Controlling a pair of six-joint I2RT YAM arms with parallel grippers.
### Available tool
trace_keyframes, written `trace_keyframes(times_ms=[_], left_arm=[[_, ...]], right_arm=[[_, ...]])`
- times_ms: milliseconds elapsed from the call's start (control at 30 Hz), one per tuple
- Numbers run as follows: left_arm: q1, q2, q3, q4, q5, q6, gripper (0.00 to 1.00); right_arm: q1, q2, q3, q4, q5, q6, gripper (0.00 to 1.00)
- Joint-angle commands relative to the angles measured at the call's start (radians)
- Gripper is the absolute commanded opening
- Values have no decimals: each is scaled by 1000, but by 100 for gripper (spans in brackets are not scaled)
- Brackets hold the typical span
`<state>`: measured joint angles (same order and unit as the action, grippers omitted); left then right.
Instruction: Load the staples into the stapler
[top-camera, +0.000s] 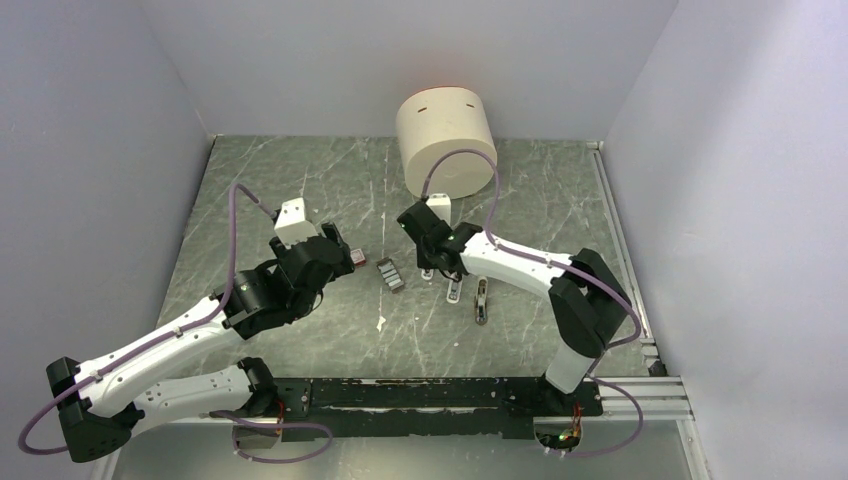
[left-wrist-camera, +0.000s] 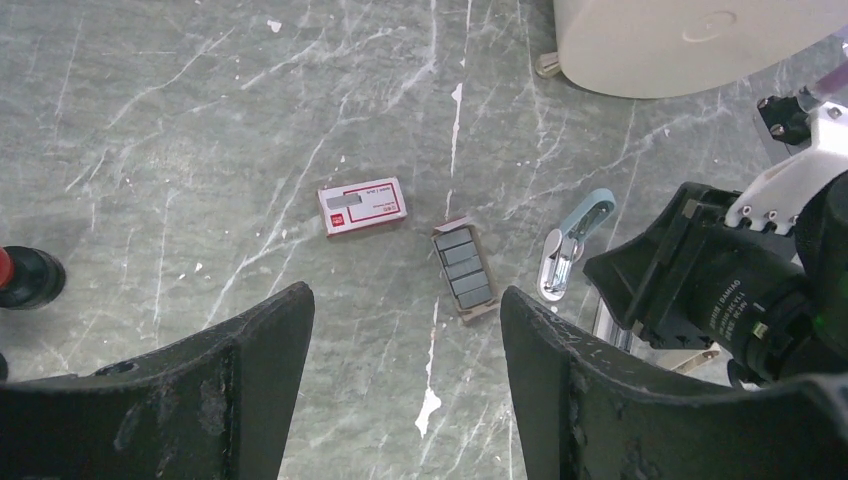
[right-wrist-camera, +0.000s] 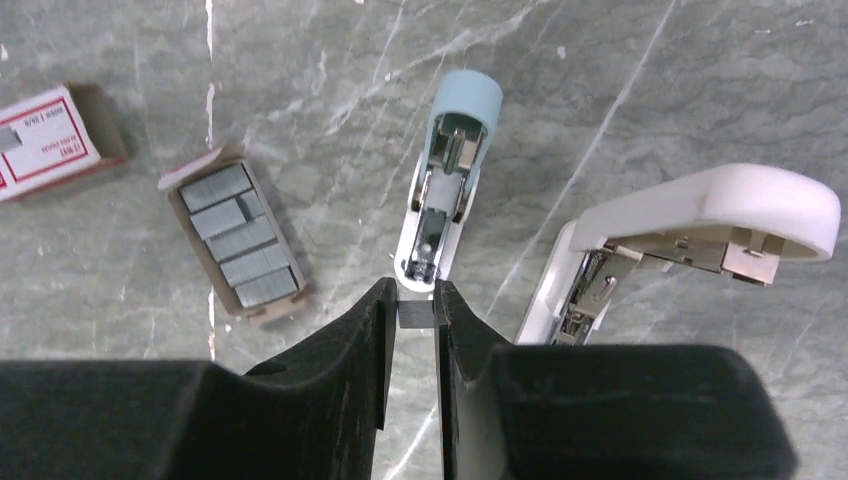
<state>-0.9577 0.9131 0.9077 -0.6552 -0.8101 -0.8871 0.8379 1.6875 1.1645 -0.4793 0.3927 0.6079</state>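
**Right jaws pinch a staple block at the blue stapler's mouth, white stapler alongside**

My right jaws are almost fully closed, and between the fingers (right-wrist-camera: 375, 340) sits a small dark grey staple block (right-wrist-camera: 415, 314), gripped by its sides. It hangs right at the near end of the pale blue stapler (right-wrist-camera: 445, 190), which lies open on the desk (right-wrist-camera: 640, 90) with its metal channel facing up. I cannot tell whether block and channel touch.

Just to the right lies the white stapler (right-wrist-camera: 700, 215). Its rounded white top is swung up, the metal rail showing underneath. Its near end disappears behind my right finger.

Off to the left of my right jaws is the cardboard tray of staple strips (right-wrist-camera: 238, 238), grey rows packed side by side. Beyond it, at the frame's edge, is the red-and-white box (right-wrist-camera: 45, 145), lying flat, apart from the tray.

Over on the other side, my left jaws stand wide open with nothing between them, fingers (left-wrist-camera: 230, 390) hovering above the desk. Through the gap I see the box, the tray and the blue stapler in a row. A red-capped black knob (left-wrist-camera: 25, 278) sits at the far left. A big white cylinder (top-camera: 447, 145) stands at the back of the desk.
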Motion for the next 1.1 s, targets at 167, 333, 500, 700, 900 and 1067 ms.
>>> trace_keyframes(times_ms=[167,333,500,700,900,1067], left_arm=[[7,-10,-16,37,1,9,74],[6,0,-16,53,4,24,74],[7,13,-16,55,10,27,75],[6,16,-17,64,7,29,75],[6,26,-12,67,8,35,75],[7,37,-5,71,8,44,75]], right_arm=[[-2,80,62,0,108,136,24],[-9,124,70,2,89,147,25],[-14,148,70,11,89,150,25],[-29,157,57,24,74,161,25],[-47,153,43,47,54,177,25],[-57,156,36,56,42,190,25]])
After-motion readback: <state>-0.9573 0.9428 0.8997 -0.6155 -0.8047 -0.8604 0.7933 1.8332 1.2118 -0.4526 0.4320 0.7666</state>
